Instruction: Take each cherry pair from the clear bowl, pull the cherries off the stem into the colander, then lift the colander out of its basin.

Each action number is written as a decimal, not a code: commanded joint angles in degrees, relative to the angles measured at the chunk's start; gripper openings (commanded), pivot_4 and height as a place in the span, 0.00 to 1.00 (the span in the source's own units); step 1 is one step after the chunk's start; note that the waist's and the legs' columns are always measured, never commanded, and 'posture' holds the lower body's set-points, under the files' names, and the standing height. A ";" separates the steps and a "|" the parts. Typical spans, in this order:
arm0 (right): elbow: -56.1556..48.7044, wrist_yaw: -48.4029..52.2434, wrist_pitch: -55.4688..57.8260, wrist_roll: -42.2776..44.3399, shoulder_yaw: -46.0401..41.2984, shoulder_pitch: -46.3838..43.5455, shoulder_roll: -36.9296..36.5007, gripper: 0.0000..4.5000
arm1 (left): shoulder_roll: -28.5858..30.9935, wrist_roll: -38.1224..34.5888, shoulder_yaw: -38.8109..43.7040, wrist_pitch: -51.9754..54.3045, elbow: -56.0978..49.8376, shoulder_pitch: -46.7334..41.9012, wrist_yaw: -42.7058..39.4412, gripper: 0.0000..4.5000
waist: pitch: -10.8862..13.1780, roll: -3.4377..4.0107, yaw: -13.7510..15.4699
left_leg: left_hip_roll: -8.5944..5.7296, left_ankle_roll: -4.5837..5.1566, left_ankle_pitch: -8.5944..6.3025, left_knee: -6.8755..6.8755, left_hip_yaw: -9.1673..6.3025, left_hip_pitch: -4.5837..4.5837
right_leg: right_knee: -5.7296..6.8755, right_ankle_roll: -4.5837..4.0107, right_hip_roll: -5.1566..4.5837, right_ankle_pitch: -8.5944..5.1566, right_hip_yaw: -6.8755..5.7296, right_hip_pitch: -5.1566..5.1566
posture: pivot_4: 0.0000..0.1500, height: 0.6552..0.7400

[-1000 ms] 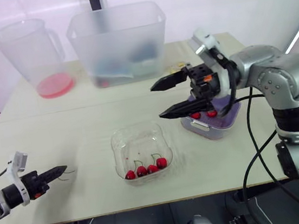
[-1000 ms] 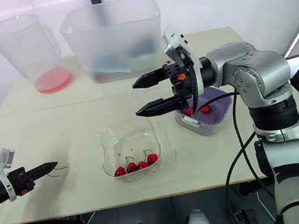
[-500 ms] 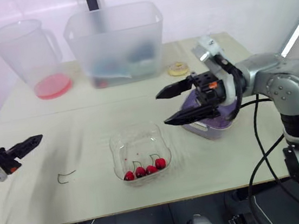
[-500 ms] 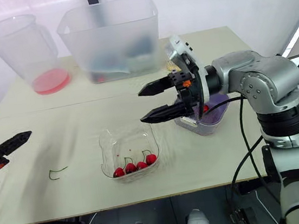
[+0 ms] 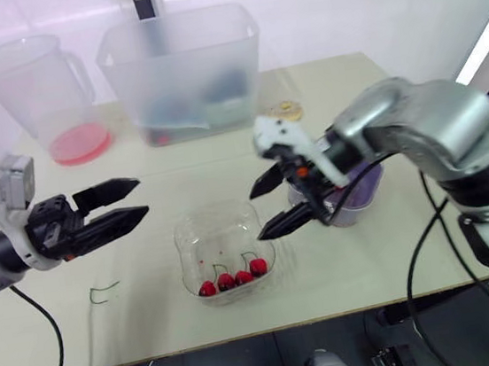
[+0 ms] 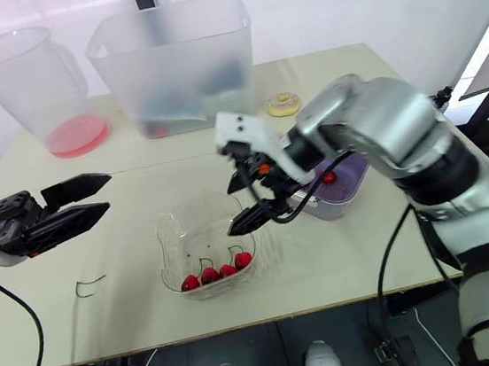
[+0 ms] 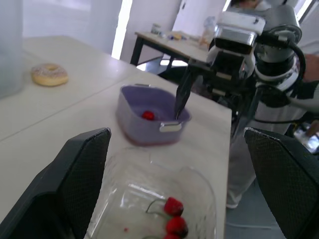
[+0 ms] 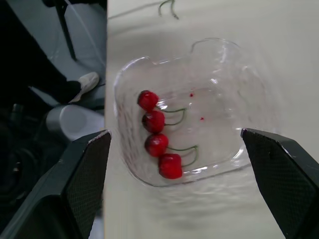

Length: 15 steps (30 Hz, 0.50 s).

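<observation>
Pale worktop (image 5: pixel 135 165), tub (image 5: pixel 182 74) and pitcher (image 5: pixel 37 92) behind, right tool (image 5: pixel 257 216) spread over clear bowl (image 5: pixel 179 245) of cherries (image 5: pixel 232 280), left tool (image 5: pixel 143 196) spread beside

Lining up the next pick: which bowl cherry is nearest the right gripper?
The cherry at the row's right end, toward the right gripper; others lie farther left.

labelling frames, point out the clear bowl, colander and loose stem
clear bowl (image 8: pixel 224 94): right wrist view, on the bare floor of the bowl.
colander (image 7: pixel 143 131): left wrist view, on its near outer wall.
stem (image 6: pixel 91 282): right eye view, on the middle of the green curl.
</observation>
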 commanded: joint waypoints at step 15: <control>8.97 -5.83 -1.58 -10.72 21.13 -5.38 11.17 1.00 | 1.75 6.20 4.53 -7.21 -6.01 15.65 -4.49 0.99 | 0.00 0.00 0.31 | -0.07 0.00 0.00 -0.03 -0.05 -0.06 | 0.00 0.00 -0.10 0.00 0.02 -0.09 | 1.00 1.00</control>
